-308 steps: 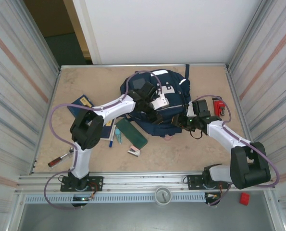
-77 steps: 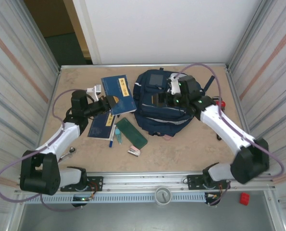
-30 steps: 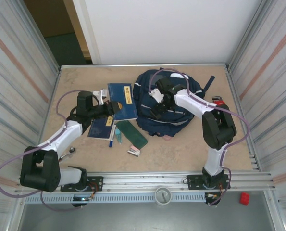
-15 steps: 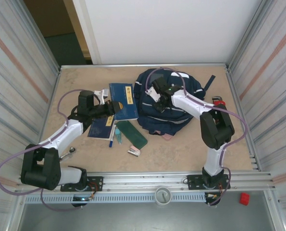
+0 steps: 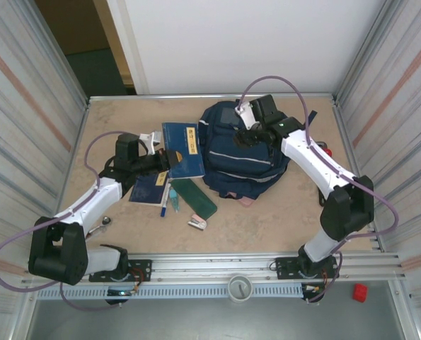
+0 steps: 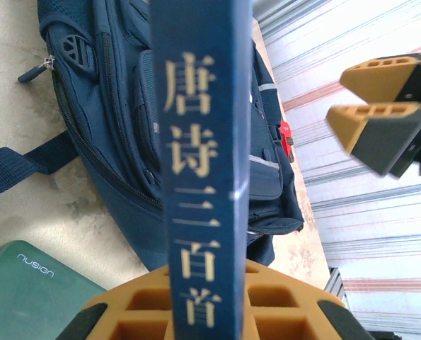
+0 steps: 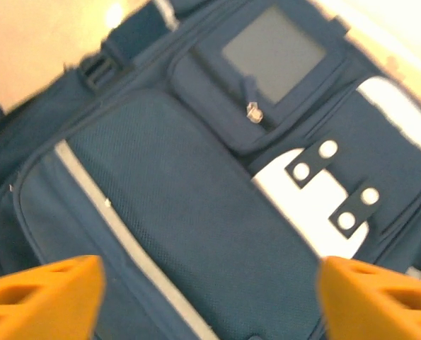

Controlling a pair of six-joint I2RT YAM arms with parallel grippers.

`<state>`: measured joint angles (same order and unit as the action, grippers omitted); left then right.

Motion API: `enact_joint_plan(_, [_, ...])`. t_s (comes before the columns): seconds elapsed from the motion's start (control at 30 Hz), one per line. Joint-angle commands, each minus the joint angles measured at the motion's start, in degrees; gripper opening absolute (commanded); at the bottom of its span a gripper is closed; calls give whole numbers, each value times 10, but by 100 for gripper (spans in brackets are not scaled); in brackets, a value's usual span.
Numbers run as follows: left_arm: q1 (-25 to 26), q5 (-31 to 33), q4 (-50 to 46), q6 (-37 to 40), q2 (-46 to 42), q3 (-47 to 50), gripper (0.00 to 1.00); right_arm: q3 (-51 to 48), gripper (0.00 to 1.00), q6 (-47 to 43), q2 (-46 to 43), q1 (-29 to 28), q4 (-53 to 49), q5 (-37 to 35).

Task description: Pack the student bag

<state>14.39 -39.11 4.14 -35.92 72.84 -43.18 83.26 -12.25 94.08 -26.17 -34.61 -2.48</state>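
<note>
Of the two pairs, the left fingers [image 5: 160,161] are closed on the lower edge of a blue book [image 5: 183,149]. In the left wrist view its spine, with gold Chinese characters, stands upright between them. The right fingers [image 5: 244,138] stand wide apart and hold nothing. In the right wrist view they hang over the front panel of the student bag [image 5: 228,170], and I cannot tell if they touch the fabric.

What changed is mostly on the right side. One second ago the right fingers were lower on the front of the bag, with the arm folded close. Now the arm has swung outward and the wrist is over the far end of the bag, fingers open again. The book has hardly moved in this second, but it is nearer than a few seconds ago — now just beside the bag's left side.

The bag lies front side up on the far middle of the counter [image 5: 281,212]. Its small front pocket [image 7: 267,71] looks zipped, and no open mouth is visible. So I judge the book cannot go in yet — an opening must first be found. A second blue book [image 5: 150,188], a green case [image 5: 194,196] and a pen [image 5: 165,204] wait on the counter.
</note>
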Motion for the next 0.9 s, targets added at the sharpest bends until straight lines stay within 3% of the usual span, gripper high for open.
enact_joint_plan(0.0, [6,-4,11,13,-11,-8,0,4,100,-19,40,-3,-84,15])
enact_joint_plan(0.23, [9,-3,11,15,-10,-5,0,-64,100,26,-25,-27,-113,99])
enact_joint_plan(0.33, [10,-7,11,17,-9,-7,0,-101,100,37,-34,-51,-124,82])
enact_joint_plan(0.43, [11,-9,11,19,-7,-8,0,-113,93,43,-15,-57,-128,76])
enact_joint_plan(0.5, [11,-12,11,19,-8,-8,0,-112,82,46,5,-63,-127,62])
enact_joint_plan(0.67, [12,-8,8,17,-19,0,0,-61,29,39,37,-75,-130,13])
enact_joint_plan(0.77, [12,-6,4,16,-27,2,0,-31,11,29,10,-88,-146,17])
enact_joint_plan(0.87, [16,-2,3,14,-36,5,0,-33,5,35,-48,-86,-137,19])
